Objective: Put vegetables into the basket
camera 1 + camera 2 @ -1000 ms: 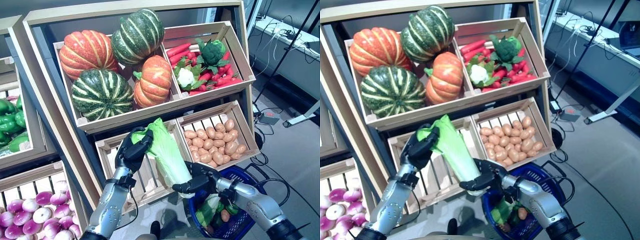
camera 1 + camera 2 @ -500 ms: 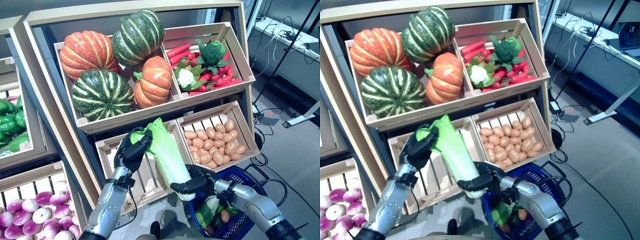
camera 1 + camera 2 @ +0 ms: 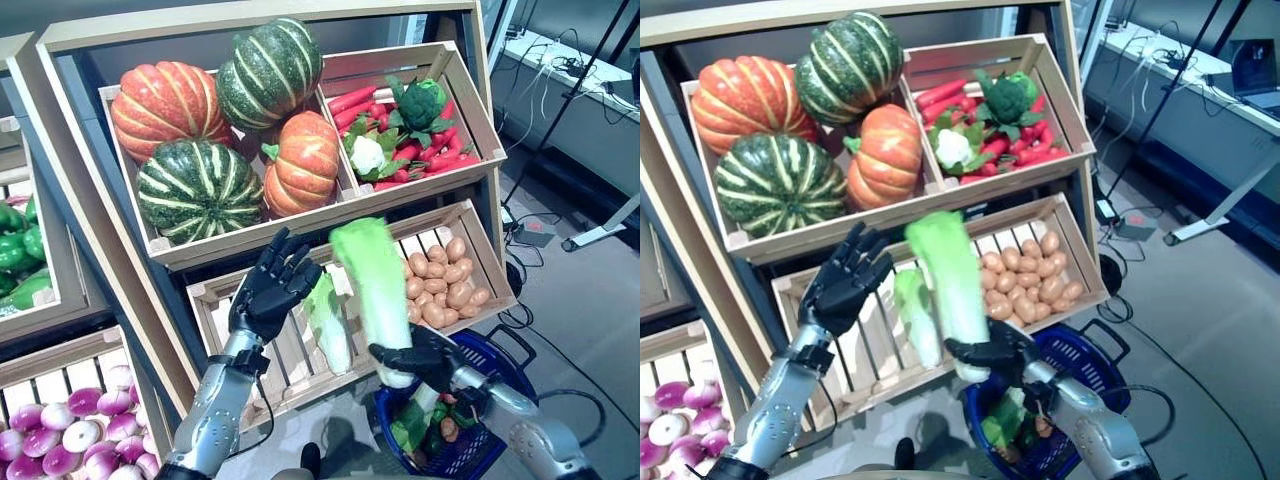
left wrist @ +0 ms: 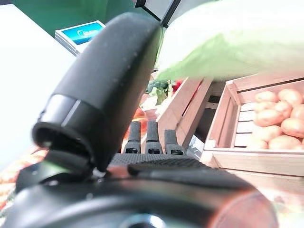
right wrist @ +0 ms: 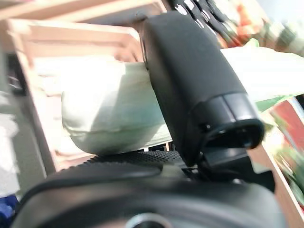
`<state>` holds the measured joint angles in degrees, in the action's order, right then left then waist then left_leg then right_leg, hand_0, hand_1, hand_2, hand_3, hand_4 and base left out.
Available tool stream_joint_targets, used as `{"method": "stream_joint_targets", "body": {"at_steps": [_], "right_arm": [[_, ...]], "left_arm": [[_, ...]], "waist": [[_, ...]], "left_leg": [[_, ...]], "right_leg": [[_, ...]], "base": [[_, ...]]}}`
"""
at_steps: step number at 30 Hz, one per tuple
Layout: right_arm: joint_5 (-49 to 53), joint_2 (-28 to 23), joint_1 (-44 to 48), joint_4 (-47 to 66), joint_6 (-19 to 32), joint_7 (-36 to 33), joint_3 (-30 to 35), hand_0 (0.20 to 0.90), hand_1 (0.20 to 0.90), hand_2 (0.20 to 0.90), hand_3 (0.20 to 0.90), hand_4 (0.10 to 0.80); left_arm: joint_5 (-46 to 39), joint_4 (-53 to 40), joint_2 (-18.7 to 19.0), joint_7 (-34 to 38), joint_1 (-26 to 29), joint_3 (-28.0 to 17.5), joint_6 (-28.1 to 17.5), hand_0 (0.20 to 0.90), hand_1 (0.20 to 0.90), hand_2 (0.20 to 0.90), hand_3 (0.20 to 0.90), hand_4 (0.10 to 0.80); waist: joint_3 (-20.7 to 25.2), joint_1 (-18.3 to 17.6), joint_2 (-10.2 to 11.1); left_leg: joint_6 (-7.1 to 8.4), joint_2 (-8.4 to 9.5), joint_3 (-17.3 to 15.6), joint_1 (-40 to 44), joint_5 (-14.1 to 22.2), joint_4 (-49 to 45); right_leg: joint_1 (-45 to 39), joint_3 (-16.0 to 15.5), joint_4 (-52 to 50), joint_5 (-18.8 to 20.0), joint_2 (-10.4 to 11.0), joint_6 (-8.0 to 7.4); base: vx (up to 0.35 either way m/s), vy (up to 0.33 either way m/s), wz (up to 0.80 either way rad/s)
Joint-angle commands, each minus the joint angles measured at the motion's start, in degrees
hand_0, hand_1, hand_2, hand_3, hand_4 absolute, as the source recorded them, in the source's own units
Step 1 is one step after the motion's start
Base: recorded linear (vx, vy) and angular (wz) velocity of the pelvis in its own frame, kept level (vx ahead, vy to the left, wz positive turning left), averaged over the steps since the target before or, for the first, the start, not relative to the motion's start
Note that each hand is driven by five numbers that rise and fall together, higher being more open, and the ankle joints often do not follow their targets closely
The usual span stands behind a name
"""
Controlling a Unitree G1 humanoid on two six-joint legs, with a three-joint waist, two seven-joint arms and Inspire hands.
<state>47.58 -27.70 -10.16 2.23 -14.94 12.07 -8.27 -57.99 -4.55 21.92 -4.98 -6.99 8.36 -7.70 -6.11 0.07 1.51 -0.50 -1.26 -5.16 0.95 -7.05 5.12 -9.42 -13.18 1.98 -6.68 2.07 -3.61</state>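
A long napa cabbage (image 3: 370,280) with a green top and pale base stands nearly upright in front of the lower crates. My right hand (image 3: 425,358) is shut on its base; in the right wrist view the thumb (image 5: 190,85) presses on the pale stalk (image 5: 104,109). The blue basket (image 3: 505,352) sits on the floor just below and right of that hand, with several vegetables inside. My left hand (image 3: 272,292) is open with fingers spread, left of the cabbage and apart from it. A second, smaller cabbage (image 3: 328,322) shows in the slatted crate (image 3: 215,300).
Pumpkins (image 3: 200,190) fill the upper left crate. Red carrots, broccoli and cauliflower (image 3: 410,130) fill the upper right one. Potatoes (image 3: 440,285) lie in the lower right crate beside the cabbage. Green peppers (image 3: 15,250) and purple onions (image 3: 60,445) are on the left shelves.
My left hand let go of the cabbage's leafy top and spread open. My right hand swung the cabbage right and more upright, closer over the basket. A smaller cabbage now shows in the crate.
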Motion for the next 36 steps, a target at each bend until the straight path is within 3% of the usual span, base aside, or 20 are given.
{"method": "stream_joint_targets", "body": {"at_steps": [1, 5, 10, 17, 22, 29, 34, 36], "right_arm": [[8.00, 2.58, 4.50, 3.26, 13.55, -1.29, 5.66, 0.300, 0.300, 0.300, 0.300, 0.400], [10.16, 4.69, 5.52, 1.37, 19.21, -4.55, 8.83, 0.300, 0.300, 0.300, 0.300, 0.400], [14.20, 7.51, 11.02, -3.81, 28.58, -9.54, 12.40, 0.300, 0.300, 0.300, 0.300, 0.400], [20.09, 8.77, 15.90, -11.64, 36.56, -15.47, 15.99, 0.300, 0.300, 0.300, 0.300, 0.400], [28.50, 6.49, 22.21, -20.64, 41.65, -16.72, 17.05, 0.300, 0.300, 0.300, 0.300, 0.400], [32.71, 6.46, 29.48, -30.73, 43.79, -17.67, 16.85, 0.300, 0.300, 0.300, 0.300, 0.400], [35.79, 5.58, 35.92, -40.20, 39.95, -16.06, 16.29, 0.300, 0.300, 0.300, 0.300, 0.400], [37.99, 5.34, 39.26, -43.93, 38.62, -15.95, 15.61, 0.300, 0.300, 0.300, 0.300, 0.400]], "left_arm": [[1.51, -3.44, 1.03, -3.74, 3.60, -4.71, -2.13, 0.900, 0.900, 0.900, 0.900, 0.800], [1.92, -2.80, 1.33, -3.22, 4.22, -6.22, -2.76, 0.900, 0.900, 0.900, 0.900, 0.800], [3.00, -1.10, 1.97, -1.62, 9.49, -6.32, -7.35, 0.900, 0.900, 0.900, 0.900, 0.800], [5.85, -2.08, 2.42, 0.38, 12.98, -7.14, -12.79, 0.900, 0.900, 0.900, 0.900, 0.800], [10.07, -3.52, 3.63, 4.76, 17.92, -6.72, -20.93, 0.900, 0.900, 0.900, 0.900, 0.800], [14.62, -3.83, 3.77, 8.85, 23.14, -5.51, -22.25, 0.900, 0.900, 0.900, 0.900, 0.800], [15.46, -3.57, 2.87, 10.47, 26.00, -4.86, -22.93, 0.900, 0.900, 0.900, 0.900, 0.800], [16.01, -3.24, 2.95, 11.12, 27.67, -4.10, -23.17, 0.900, 0.900, 0.900, 0.900, 0.800]], "waist": [[2.26, -1.08, 0.93], [0.11, -1.59, 0.38], [-7.13, -1.96, -0.23], [-14.43, -1.42, -1.17], [-20.29, -0.32, -2.42], [-21.82, 1.21, -2.95], [-22.52, 2.43, -3.60], [-22.56, 2.78, -3.95]], "left_leg": [[1.65, -0.75, -1.36, 4.17, 8.30, -0.12], [1.29, -0.69, -2.44, 3.10, 7.75, -0.68], [0.92, -0.21, -1.82, -5.21, 9.14, -9.17], [2.13, -0.29, -0.35, -15.91, 9.53, -19.26], [2.42, -0.60, -0.53, -26.83, 11.43, -30.77], [0.62, 0.07, 0.08, -34.85, 16.07, -41.80], [-0.21, 0.26, 0.39, -39.43, 19.64, -50.25], [-1.39, 0.11, -0.31, -41.85, 22.16, -53.58]], "right_leg": [[3.51, 1.98, 3.02, 7.29, 1.37, -1.07], [6.32, 3.28, -0.48, 5.89, 0.78, -0.55], [13.99, 4.06, -8.84, 3.21, 0.21, 0.95], [21.40, 3.34, -16.48, 1.63, 0.47, 2.75], [30.36, 1.77, -27.53, -2.11, 0.77, 5.26], [38.44, 0.87, -39.68, -5.72, 3.20, 6.54], [43.66, 1.32, -48.01, -8.83, 4.97, 6.53], [47.20, 1.82, -52.31, -9.96, 5.59, 6.96]], "base": [[-0.073, -0.035, -0.08], [-0.129, -0.028, -0.08], [-0.277, -0.041, -0.10], [-0.183, -0.031, 0.03], [-0.175, -0.001, 0.07], [-0.079, 0.011, 0.04], [0.021, 0.035, -0.02], [-0.026, 0.045, 0.09]]}}
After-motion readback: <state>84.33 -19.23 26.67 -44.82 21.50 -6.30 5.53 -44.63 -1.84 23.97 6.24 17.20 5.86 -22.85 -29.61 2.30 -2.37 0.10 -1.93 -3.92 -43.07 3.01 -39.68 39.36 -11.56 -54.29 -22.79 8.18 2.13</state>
